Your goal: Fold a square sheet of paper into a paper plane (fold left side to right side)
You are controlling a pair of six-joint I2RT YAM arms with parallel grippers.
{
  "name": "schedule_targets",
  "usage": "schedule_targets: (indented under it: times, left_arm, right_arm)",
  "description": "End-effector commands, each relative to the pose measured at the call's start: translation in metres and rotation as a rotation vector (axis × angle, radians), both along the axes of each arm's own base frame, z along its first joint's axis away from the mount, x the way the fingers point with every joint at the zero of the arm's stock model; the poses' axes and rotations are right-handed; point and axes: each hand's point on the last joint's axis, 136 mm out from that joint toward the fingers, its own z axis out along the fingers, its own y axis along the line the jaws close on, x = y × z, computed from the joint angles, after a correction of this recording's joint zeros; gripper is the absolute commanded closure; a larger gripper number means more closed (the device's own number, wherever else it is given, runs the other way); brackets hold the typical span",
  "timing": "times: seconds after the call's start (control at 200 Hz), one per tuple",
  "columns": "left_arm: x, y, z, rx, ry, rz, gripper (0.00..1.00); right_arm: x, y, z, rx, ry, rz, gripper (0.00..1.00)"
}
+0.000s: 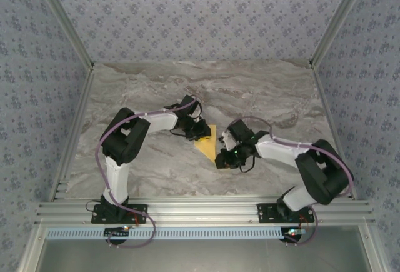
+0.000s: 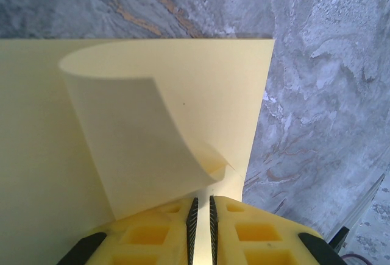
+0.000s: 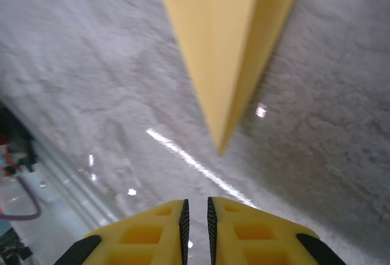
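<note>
a grey marbled table [image 1: 250, 90], veined in brown and edged by aluminium rails [image 1: 200, 209], carries one piece of yellow-orange paper [image 1: 208, 142] near its middle. most of the paper lies flat on the stone, one flap curls up off it, and its near end narrows to a sharp point.

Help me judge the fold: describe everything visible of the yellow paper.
The yellow paper is thin, matte and unmarked, lying on the marble table. From above it tapers to a point toward the table's near edge. One flap curls up, uncreased, its edge at the left end effector; whether it is pinched is unclear. Its sharp tip lies apart from the right end effector.
</note>
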Motion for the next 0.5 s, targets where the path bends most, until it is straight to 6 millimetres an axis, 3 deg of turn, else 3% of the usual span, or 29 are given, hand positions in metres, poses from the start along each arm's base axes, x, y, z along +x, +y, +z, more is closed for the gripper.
schedule_targets:
  times: [0.0, 0.095, 0.29, 0.495]
  left_arm:
    - [-0.011, 0.03, -0.035, 0.14, 0.062, 0.028, 0.83]
    - [-0.011, 0.03, -0.034, 0.138, 0.06, 0.029, 0.83]
    - [-0.011, 0.029, -0.033, 0.137, 0.061, 0.028, 0.83]
    - [-0.011, 0.025, -0.03, 0.123, 0.054, 0.02, 0.83]
  right_arm:
    - [0.009, 0.015, 0.036, 0.168, -0.021, 0.015, 0.8]
    - [0.024, 0.019, 0.038, 0.193, -0.041, -0.013, 0.82]
    - [0.056, 0.024, 0.007, 0.13, -0.056, -0.09, 0.92]
    - [0.063, 0.014, -0.028, 0.02, -0.031, -0.134, 0.93]
